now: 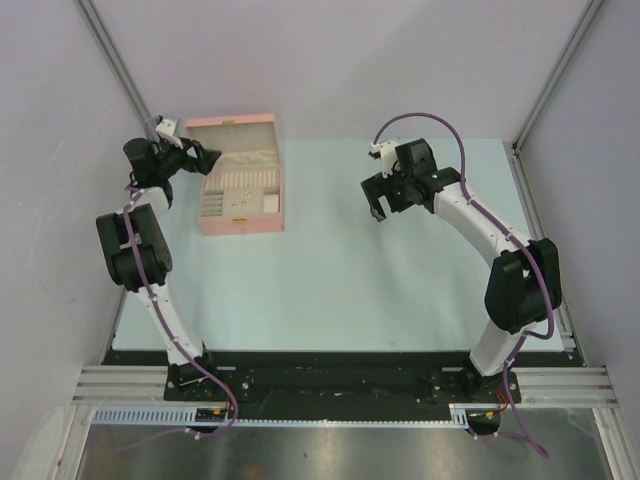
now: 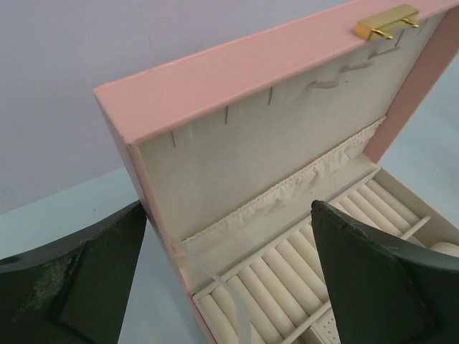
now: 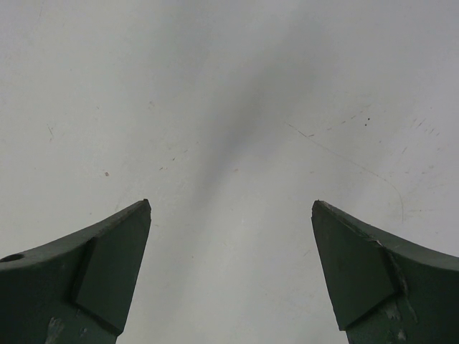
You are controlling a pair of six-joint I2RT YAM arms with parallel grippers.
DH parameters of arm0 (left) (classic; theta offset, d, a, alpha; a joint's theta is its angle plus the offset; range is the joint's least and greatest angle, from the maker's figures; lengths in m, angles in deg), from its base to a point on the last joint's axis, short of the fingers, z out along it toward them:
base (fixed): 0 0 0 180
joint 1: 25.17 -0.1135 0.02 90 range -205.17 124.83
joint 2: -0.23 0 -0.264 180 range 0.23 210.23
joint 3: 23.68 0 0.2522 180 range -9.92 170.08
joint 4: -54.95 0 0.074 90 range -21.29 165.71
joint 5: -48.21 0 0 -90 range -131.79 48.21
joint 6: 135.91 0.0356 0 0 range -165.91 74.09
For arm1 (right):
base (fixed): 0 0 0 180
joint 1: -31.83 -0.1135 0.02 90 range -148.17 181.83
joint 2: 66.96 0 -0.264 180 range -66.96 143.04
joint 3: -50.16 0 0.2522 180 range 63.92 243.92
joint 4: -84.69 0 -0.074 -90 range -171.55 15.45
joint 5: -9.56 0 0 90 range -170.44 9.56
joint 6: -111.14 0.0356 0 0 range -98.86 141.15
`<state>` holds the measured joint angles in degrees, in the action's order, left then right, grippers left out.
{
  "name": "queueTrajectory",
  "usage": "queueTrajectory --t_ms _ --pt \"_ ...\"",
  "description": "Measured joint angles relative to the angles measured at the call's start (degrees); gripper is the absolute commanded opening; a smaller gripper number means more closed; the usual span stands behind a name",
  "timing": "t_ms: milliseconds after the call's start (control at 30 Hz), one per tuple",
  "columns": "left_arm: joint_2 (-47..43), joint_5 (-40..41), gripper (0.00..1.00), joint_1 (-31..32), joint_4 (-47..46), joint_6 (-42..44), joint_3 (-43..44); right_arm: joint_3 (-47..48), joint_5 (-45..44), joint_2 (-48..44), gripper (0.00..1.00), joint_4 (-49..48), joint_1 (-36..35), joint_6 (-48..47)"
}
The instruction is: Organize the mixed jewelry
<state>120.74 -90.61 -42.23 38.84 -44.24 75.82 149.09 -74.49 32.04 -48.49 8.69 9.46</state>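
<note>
- Mixed jewelry (image 1: 238, 204) shows only as tiny specks in a middle compartment of the open pink box (image 1: 243, 227), which sits at 10 o'clock on the pale table (image 1: 350, 290). The specks are too small to tell one piece from another.
- Left gripper (image 1: 203, 157) hangs at the box's 9 o'clock edge, jaws spread wide, with nothing in its grasp. Whether a fingertip touches the box wall cannot be told.
- Seen from the left wrist, its two dark fingers (image 2: 93, 279) flank the box's near corner. The raised lid (image 2: 237, 79) stands at 12 o'clock, with a gold clasp (image 2: 387, 23) on its top rim and a gathered cream pocket (image 2: 287, 193) along its base.
- Cream ring rolls (image 2: 287, 269) lie in rows just below the lid, between the two fingers.
- Right gripper (image 1: 380, 205) hovers at 3 o'clock from the box, well apart from it. Its jaws are equally wide and grasp nothing, and the right wrist view looks down on the table's scuffed surface.
</note>
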Motion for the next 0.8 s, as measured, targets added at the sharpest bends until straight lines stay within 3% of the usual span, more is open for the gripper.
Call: queueTrajectory --t_ms 467,800 --pt "-9.79 -0.44 1.00 -1.09 1.79 2.78 -11.85 -0.44 -0.13 0.00 1.00 -0.09 -0.02 -0.02" --pt "-18.12 2.54 1.00 -1.33 15.04 11.06 -17.38 -0.98 -0.09 -0.24 1.00 -0.04 -0.02 -0.02"
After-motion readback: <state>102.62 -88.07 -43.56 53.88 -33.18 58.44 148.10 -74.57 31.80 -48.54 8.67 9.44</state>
